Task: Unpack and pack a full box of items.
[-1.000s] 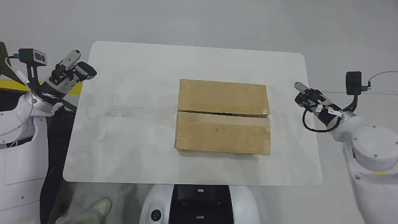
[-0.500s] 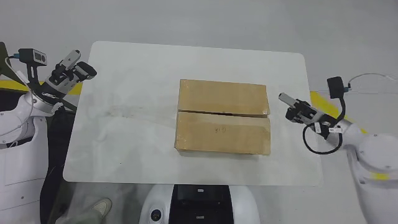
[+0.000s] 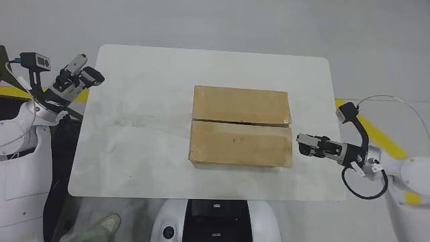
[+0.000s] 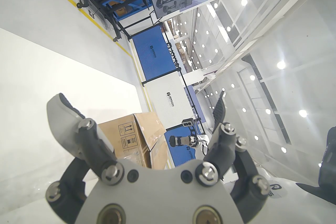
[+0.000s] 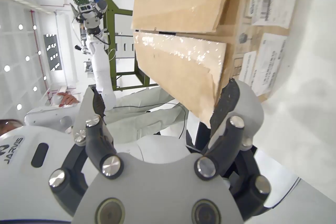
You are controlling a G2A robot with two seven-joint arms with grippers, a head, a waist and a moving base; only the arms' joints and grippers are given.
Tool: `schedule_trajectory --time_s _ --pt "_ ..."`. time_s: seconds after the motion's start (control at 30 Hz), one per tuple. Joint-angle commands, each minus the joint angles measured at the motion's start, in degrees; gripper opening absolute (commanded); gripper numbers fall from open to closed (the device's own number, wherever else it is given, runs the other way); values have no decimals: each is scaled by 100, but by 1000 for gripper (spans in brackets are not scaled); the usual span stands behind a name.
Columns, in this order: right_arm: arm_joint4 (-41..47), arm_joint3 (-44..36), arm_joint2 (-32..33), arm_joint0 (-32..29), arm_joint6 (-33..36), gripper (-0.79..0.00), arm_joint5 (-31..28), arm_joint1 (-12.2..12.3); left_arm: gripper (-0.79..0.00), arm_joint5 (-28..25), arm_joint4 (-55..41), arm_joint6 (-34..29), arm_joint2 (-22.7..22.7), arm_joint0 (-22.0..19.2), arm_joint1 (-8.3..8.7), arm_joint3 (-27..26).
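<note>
At the table's (image 3: 134, 168) far left edge my left gripper (image 3: 92, 76) hangs wide open, holding nothing. In the middle sits the box (image 3: 240, 126), brown cardboard, its two top flaps (image 3: 238, 105) shut along a left-to-right seam. I judge it stiff-walled, heavy if full, with flaps that bend. The flap edge at the seam's right end looks the best hold. Right of it, my right gripper (image 3: 302, 144) is spread wide and empty, just beside the box's near right corner, one finger (image 5: 228, 96) close against the flap's corner.
</note>
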Motion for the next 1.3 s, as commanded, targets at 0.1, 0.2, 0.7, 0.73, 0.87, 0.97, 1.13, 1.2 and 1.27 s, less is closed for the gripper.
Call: schedule_trajectory --time_s 0.1,0.2,0.7,0.73,0.87,0.97,1.13,1.2,1.27 --pt "90 71 -12 35 10 0 -11 0 0 0 0 0 0 0 0 0" --pt "90 71 -12 35 10 0 -11 0 0 0 0 0 0 0 0 0" --pt "329 458 -407 400 -178 0 -8 -1 0 0 0 0 0 0 0 0" --pt "290 511 -432 436 -221 0 -45 1 0 0 0 0 0 0 0 0" --pt "250 697 -506 557 -337 0 -219 4 0 0 0 0 0 0 0 0" --pt "287 857 -544 658 -371 0 -249 9 0 0 0 0 0 0 0 0" --pt "269 1053 -625 766 -423 0 -308 18 0 0 0 0 0 0 0 0" --pt "232 1114 -694 813 -410 0 -314 21 0 0 0 0 0 0 0 0" --pt "277 1181 -773 866 -365 0 -338 20 0 0 0 0 0 0 0 0"
